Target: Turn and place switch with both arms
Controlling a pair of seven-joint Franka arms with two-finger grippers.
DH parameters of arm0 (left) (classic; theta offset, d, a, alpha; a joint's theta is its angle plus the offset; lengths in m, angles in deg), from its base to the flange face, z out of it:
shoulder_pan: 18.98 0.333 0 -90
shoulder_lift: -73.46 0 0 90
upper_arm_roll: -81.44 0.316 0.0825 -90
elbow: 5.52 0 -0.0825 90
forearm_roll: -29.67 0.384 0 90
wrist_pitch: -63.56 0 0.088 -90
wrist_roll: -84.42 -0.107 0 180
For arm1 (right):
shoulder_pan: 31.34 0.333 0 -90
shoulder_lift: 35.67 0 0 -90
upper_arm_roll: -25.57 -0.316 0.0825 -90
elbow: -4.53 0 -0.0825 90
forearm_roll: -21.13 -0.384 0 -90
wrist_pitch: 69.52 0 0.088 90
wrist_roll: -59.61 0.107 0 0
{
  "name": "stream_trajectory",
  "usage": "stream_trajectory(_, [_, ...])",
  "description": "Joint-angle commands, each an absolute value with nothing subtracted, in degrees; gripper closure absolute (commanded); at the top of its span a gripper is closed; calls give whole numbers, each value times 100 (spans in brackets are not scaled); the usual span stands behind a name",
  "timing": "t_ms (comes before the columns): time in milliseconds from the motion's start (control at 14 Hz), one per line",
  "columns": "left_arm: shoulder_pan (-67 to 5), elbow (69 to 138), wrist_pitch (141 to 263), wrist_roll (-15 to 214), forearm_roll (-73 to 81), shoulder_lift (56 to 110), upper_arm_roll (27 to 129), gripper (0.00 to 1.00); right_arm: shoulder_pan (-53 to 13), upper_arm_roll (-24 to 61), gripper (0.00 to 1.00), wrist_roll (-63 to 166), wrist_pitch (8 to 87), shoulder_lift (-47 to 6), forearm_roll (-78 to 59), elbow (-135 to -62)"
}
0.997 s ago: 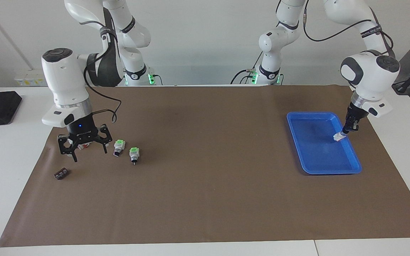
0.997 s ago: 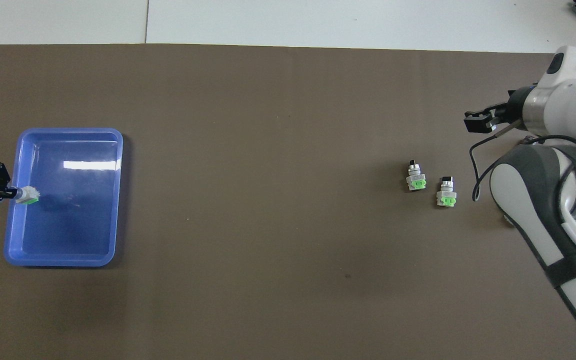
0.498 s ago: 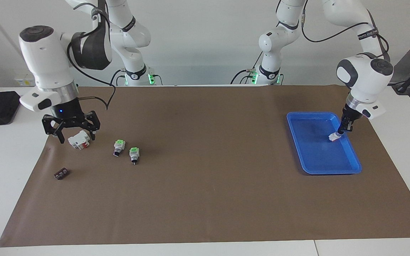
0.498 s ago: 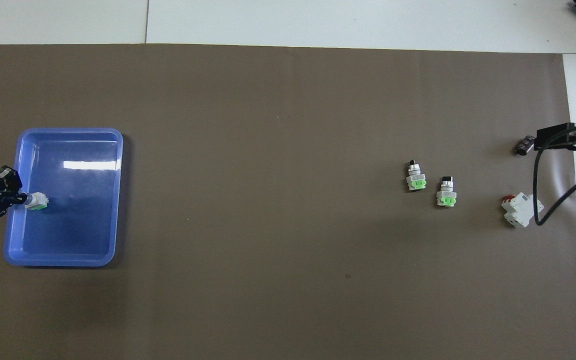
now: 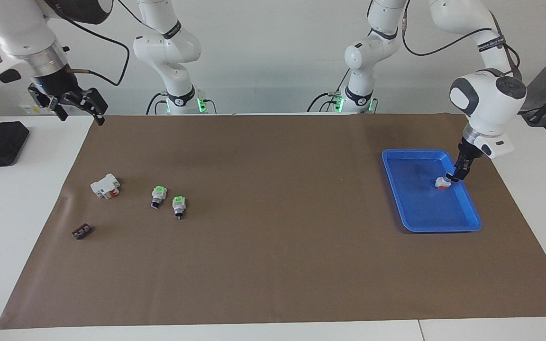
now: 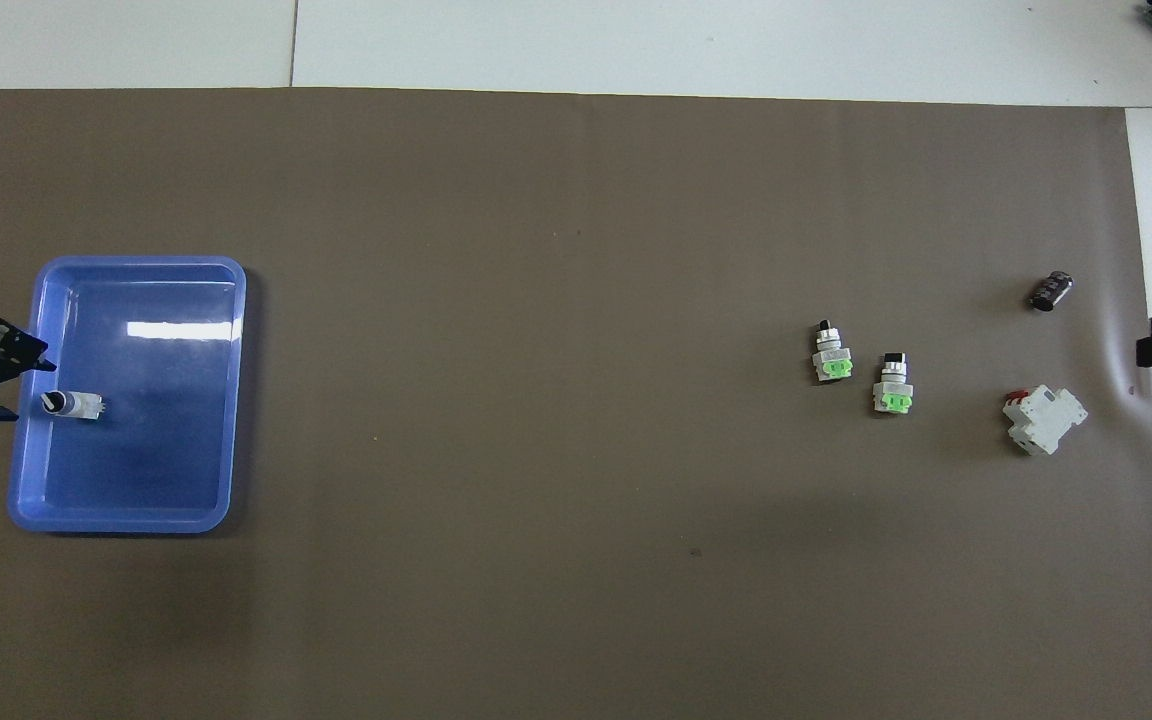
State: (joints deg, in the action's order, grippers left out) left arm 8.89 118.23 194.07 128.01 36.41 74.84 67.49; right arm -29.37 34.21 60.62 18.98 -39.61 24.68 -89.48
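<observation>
We see the switch (image 5: 441, 182) lying in the blue tray (image 5: 467, 226), at the edge toward the left arm's end of the table, its knob end pointing at that rim; the left gripper (image 5: 456, 177) sits right at that knob, and its fingertips have parted from it. The right gripper (image 5: 75, 105) hangs high over the table's bare edge at the right arm's end, its fingers spread and holding nothing; that arm is still moving away.

We judge the step in hand to be the release and withdrawal; to do it well we would open fully before lifting, so the knob is not dragged up with the fingers; we would then draw straight up, clear of the tray's rim, without brushing the switch and rolling it.

Two more switches (image 5: 159, 194) (image 5: 178, 205) lie side by side on the brown mat (image 5: 273, 265), between the tray and a white block (image 5: 105, 185); a small dark piece (image 5: 82, 231) lies near them.
</observation>
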Motion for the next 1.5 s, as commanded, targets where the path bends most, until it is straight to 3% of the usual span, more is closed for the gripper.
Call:
stream_trajectory(0, [521,10859,18479,12749,3732,7793,6729,33,-2862,3418,0,6111,2154,-4306,2403,-9426])
stream_trajectory(641, [-1124,9320,17090,11698,3662,8164,6711,33,-2783,3286,0,6392,1820,-4078,2236,-8987])
stream_trajectory(1424, [-1195,7534,14653,10420,2932,8032,6474,41,-2650,3286,0,6348,1846,-3919,2211,-8678])
